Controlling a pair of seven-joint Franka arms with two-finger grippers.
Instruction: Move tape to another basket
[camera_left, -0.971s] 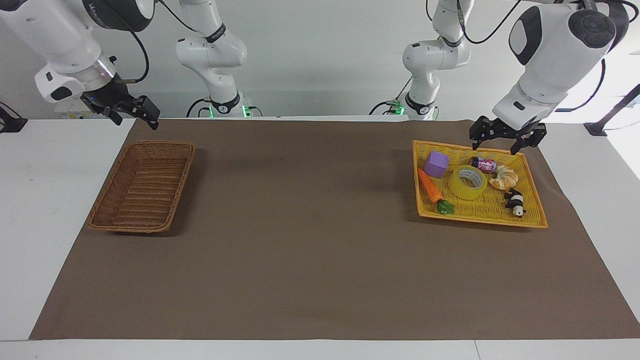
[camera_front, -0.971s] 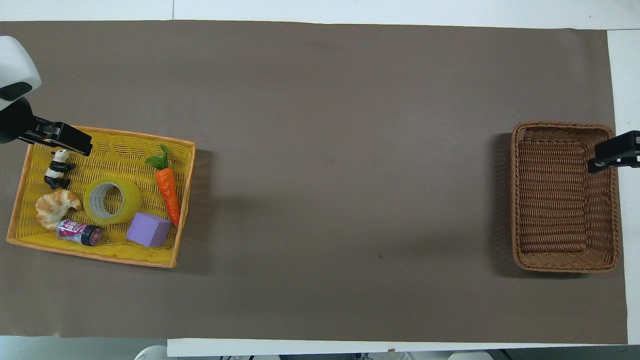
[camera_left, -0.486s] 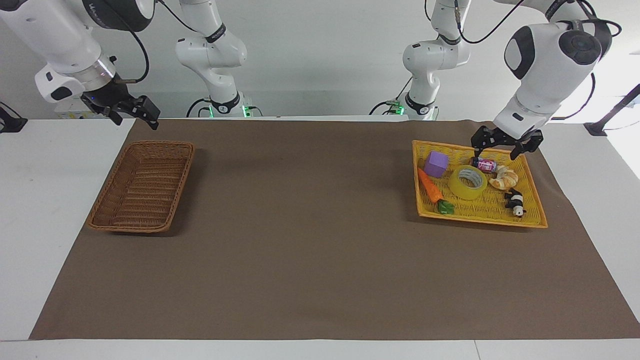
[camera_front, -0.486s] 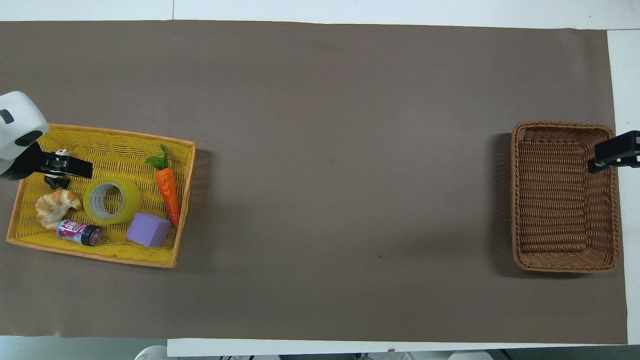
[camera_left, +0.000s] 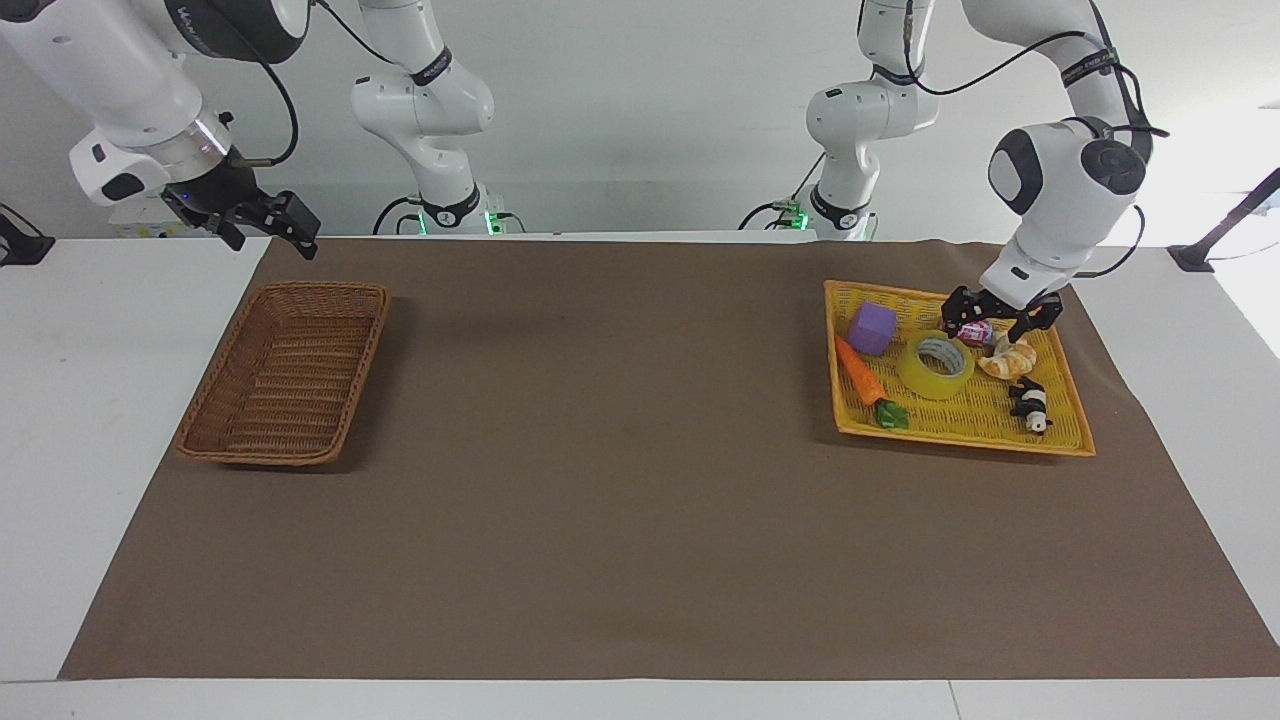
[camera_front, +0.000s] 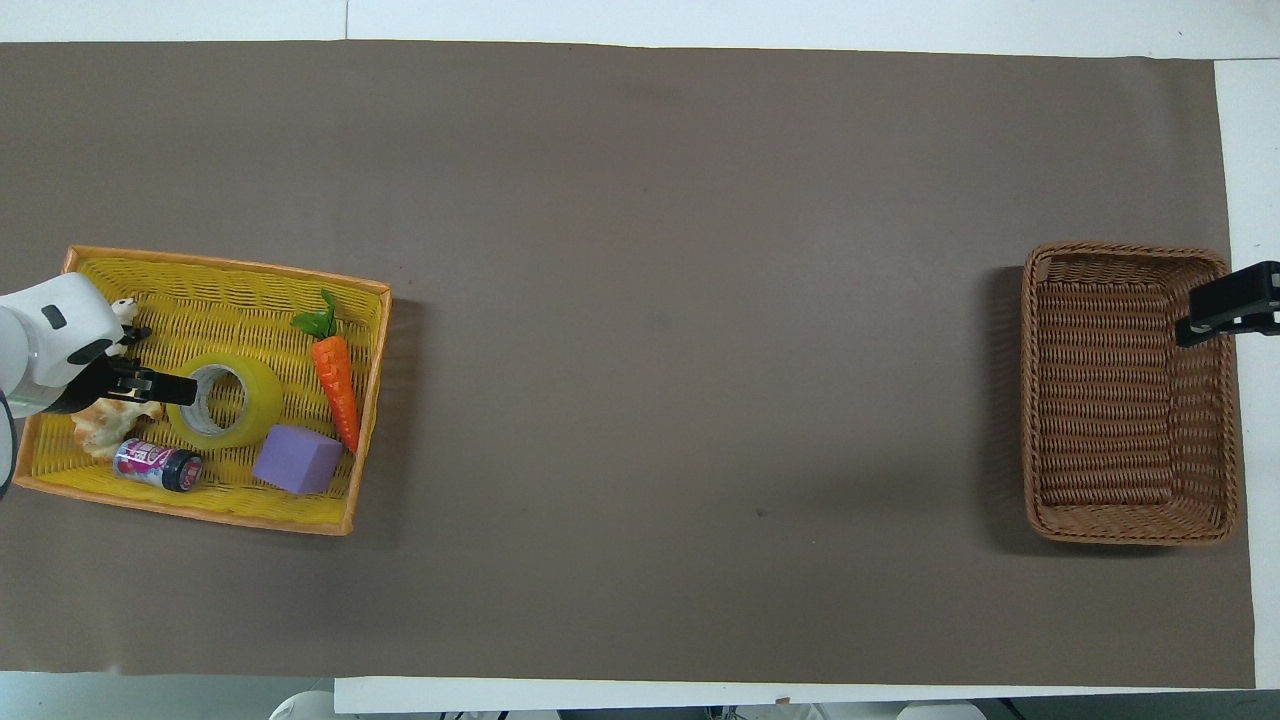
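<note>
Facing view shows the brown basket (camera_left: 285, 372) at the right arm's end, the yellow tray (camera_left: 1060, 440) at the left arm's, the tape (camera_left: 935, 366) in it. Left gripper (camera_left: 996, 320), fingers apart, hangs over the tray; right gripper (camera_left: 268, 225), also spread, waits.

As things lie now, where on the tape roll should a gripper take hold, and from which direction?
From above: the tape lies flat in the yellow tray, hole upward. Probably one finger into the core, one outside, pinching the wall on its clear farther side. The left gripper is open over the tray.

Left gripper (camera_left: 990, 319) descended — now over yellow tray (camera_left: 1060, 438) (jaws wide).
</note>
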